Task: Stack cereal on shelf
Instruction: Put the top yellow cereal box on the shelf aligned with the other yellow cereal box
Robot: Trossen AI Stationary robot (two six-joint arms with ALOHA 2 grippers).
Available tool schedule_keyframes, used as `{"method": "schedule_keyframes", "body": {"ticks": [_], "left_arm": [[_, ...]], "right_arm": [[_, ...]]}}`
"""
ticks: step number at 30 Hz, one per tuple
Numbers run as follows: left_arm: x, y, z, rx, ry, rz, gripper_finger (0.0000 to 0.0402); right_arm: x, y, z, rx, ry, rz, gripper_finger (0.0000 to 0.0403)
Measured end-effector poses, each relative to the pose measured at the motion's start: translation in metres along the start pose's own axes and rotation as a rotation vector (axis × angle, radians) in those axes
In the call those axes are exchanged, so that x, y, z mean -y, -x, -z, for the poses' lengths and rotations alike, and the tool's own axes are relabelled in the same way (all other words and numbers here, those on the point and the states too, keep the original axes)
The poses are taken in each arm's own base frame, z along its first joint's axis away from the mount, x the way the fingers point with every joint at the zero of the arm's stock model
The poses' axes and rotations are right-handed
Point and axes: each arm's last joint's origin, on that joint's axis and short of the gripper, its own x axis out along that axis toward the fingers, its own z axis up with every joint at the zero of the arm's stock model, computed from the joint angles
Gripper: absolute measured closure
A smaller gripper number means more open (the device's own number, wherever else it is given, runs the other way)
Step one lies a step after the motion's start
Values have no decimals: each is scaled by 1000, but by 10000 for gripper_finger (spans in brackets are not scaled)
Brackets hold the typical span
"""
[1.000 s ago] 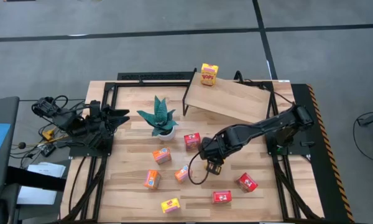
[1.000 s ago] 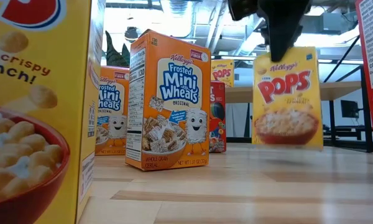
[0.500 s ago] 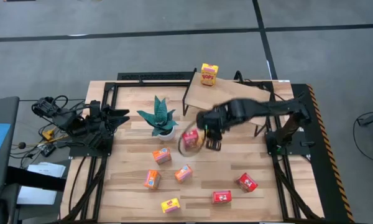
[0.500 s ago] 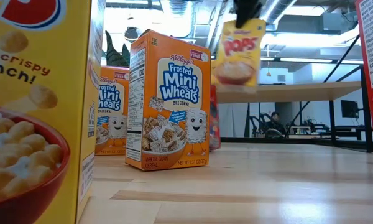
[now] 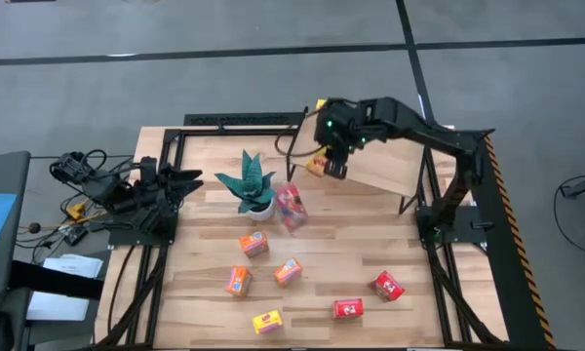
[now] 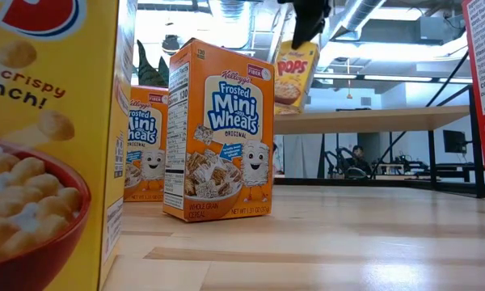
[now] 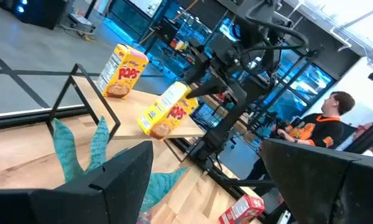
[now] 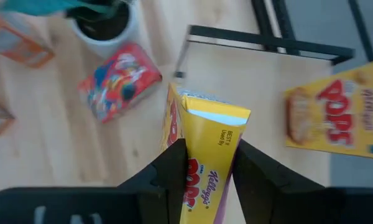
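My right gripper (image 5: pixel 331 159) (image 8: pixel 208 149) is shut on a yellow cereal box (image 5: pixel 317 164) (image 6: pixel 295 74), in the air over the left end of the light-wood shelf (image 5: pixel 380 161) (image 6: pixel 372 120). A second yellow box (image 8: pixel 329 121) (image 7: pixel 121 71) stands on the shelf's far left corner. A red box (image 5: pixel 291 207) lies on the table beside the teal plant (image 5: pixel 251 185). Three orange boxes (image 5: pixel 253 244), two red ones (image 5: pixel 387 286) and one yellow box (image 5: pixel 267 321) stand on the near half of the table. My left gripper (image 5: pixel 180 183) rests open at the table's left edge. My right gripper pinches the yellow box between its two fingers (image 8: pixel 174 165), one on each broad side of its upper end (image 6: pixel 301 47). The fingers come from above, slanting down. The box is lifted clear and hangs tilted below them, its free end (image 8: pixel 214 115) over the shelf board.
The shelf stands on thin black legs (image 5: pixel 292 156) at the table's far right, its right half bare. The plant in its white pot sits just left of the shelf. Black frame rails run along the table's left, right and far edges. A person sits in the room beyond (image 7: pixel 323 121).
My right gripper has carried the yellow box up from the middle of the table and toward the far edge, ending above the shelf's left end; the box has tipped from upright to tilted. The red box by the plant has shifted a little toward the plant.
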Motion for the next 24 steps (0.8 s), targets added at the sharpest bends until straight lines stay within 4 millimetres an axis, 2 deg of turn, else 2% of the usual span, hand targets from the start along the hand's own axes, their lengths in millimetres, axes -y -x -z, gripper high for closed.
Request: {"method": "schedule_keyframes", "body": {"ticks": [5,14,24], "left_arm": [[0,0,0,5,1,-8,109],[-2,0,0,22,-5,-50,109],[-3,0,1,29,13,-71,109]], "right_arm": [[16,-1,-2,26,40,60,266],[23,-6,-4,2,197,160,258],[36,-6,-1,-8,208,174,263]]}}
